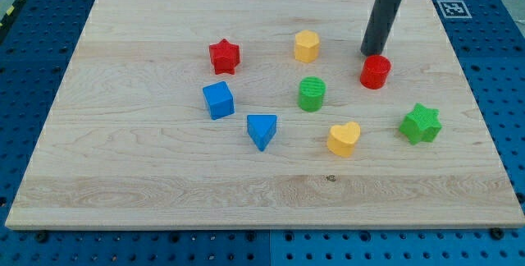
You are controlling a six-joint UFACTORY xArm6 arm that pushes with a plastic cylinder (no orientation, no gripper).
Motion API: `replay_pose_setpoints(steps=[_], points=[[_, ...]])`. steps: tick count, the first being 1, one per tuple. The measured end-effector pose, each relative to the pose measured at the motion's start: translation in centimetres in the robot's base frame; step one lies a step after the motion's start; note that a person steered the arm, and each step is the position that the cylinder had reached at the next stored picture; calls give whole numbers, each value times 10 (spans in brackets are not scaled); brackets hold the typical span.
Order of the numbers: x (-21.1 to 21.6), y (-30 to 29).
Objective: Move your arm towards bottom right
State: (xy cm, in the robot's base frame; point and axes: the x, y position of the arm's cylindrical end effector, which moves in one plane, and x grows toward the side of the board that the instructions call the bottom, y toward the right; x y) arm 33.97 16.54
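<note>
My tip (369,52) rests on the wooden board (148,176) at the view's upper right, just above and touching or nearly touching the red cylinder (376,72). A yellow hexagonal block (307,46) lies to the tip's left. A green cylinder (312,94) lies below and left of it. A green star (421,124) sits toward the view's right, below the tip. A yellow heart (344,139) lies below the green cylinder. A red star (223,56), a blue cube (218,99) and a blue triangular block (262,130) lie left of centre.
The board lies on a blue perforated table (500,94). A black-and-white marker tag (452,8) sits just off the board's upper right corner.
</note>
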Motion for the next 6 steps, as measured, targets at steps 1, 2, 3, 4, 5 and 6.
replay_pose_setpoints(steps=[1, 2, 3, 4, 5, 6], points=[[-26, -4], [-26, -4], [-23, 7], [20, 54], [95, 104], [160, 139]])
